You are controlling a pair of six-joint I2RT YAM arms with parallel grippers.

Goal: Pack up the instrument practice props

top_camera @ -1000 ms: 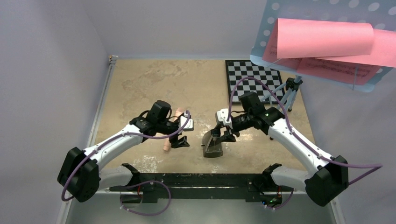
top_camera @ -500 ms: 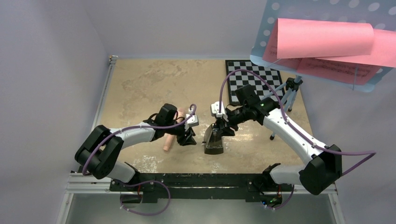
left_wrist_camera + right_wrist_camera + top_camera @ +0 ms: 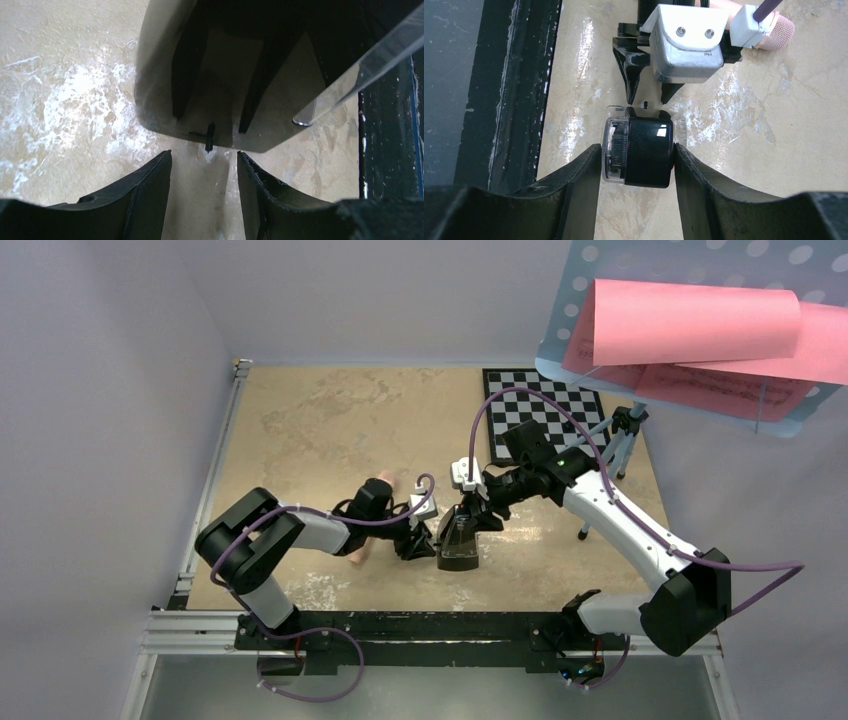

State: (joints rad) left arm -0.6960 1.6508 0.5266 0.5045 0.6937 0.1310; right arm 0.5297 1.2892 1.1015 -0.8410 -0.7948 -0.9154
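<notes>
Microphone (image 3: pixel 359 553) lies on the tan table (image 3: pixel 300 420) lower left of centre, mostly hidden under the left arm. Left gripper (image 3: pixel 415 543) is just right of it, low over the table, fingers (image 3: pixel 150 185) spread with nothing between them, tips pointing at the metronome (image 3: pixel 458 548) with a small gap. Metronome sits centre frame; cannot tell if its base rests flat. Right gripper (image 3: pixel 468 520) reaches it from the upper right, fingers (image 3: pixel 584 170) pressed on both sides, pinching it. Chessboard (image 3: pixel 545 410) lies flat, upper right of centre. Music stand (image 3: pixel 650 260) on its tripod (image 3: pixel 625 435) is far upper right, pink pages (image 3: pixel 690 320) resting on it.
</notes>
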